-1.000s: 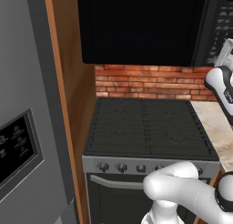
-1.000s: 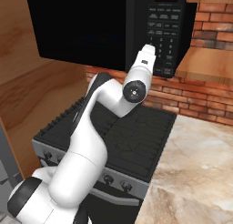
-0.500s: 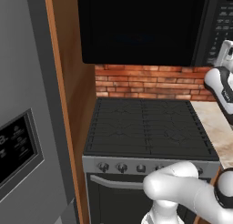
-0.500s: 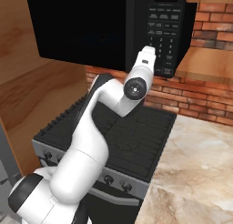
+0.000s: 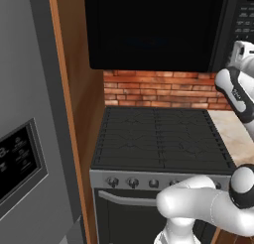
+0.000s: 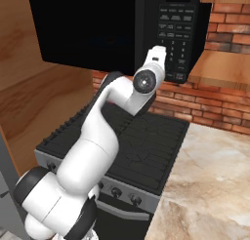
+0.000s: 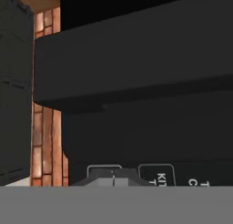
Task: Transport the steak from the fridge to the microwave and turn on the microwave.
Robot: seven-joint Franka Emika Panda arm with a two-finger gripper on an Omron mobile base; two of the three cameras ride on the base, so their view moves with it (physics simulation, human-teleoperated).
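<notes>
My arm has shifted over the last second: its elbow, forearm and wrist have changed pose in both base views, while the hand stays near the microwave's keypad.

My gripper is up at the keypad on the oven's right side, fingers pressed together with nothing between them, so they act as one blunt poker. From the right base view the tip sits at the left column of buttons, low on the pad. The hand view is jammed up against the black front, and a button outline sits just above the closed fingertips, with a second labelled button beside it whose lettering I cannot read.

The microwave door is shut and dark, and I cannot see the steak through it, so I judge it is already inside. The fridge stands closed at the far left, past the stove.

As I read it, the step in hand is pressing start. To do it well I would keep the fingers shut, push straight along the hand's axis, square to the panel, and stay centred on that one button so the tip does not slide onto its neighbour. A short, firm press, then a straight retreat.
</notes>
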